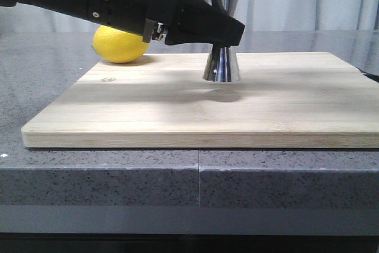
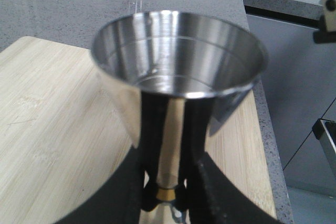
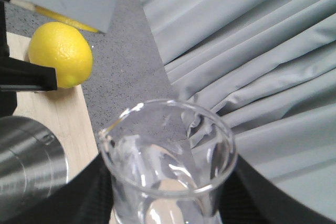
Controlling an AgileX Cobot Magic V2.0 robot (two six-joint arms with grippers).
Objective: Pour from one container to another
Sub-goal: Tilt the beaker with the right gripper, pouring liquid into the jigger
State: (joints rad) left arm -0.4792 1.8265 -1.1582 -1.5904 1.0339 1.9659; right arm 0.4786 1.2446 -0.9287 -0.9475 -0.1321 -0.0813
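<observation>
Grey speckled stone counter (image 1: pixel 100 179): carries everything; pale grey curtain (image 3: pixel 273 51) hangs behind. Light bamboo cutting board (image 1: pixel 177 111): lies flat on the counter. Left gripper (image 1: pixel 228 32), black, reaching in from the left: fingers closed around the narrow waist of the tall shiny steel hourglass jigger (image 1: pixel 221 66), clamped at the thin gold band, as the left wrist view shows, steadying it. The jigger is held upright just above the board near its far middle, lower cone clear of the wood, upper cup open upward; whether liquid lies in it cannot be told. Handling judgement: rigid, fairly light, polished and slippery, top-heavy on a small base, so the waist is the sound place to hold it. Round yellow lemon (image 1: pixel 120 44): on the board's far left corner, apart from the jigger. Right gripper (image 3: pixel 168 203): dark fingers closed on either side of the small clear glass beaker (image 3: pixel 168 156), seen from both wrist cameras; mouth tilted towards the jigger, whose rim is just beside it. Handling judgement: thin glass, stiff, fragile, smooth; grip the body low with modest force, lip turned to the jigger's cup.
</observation>
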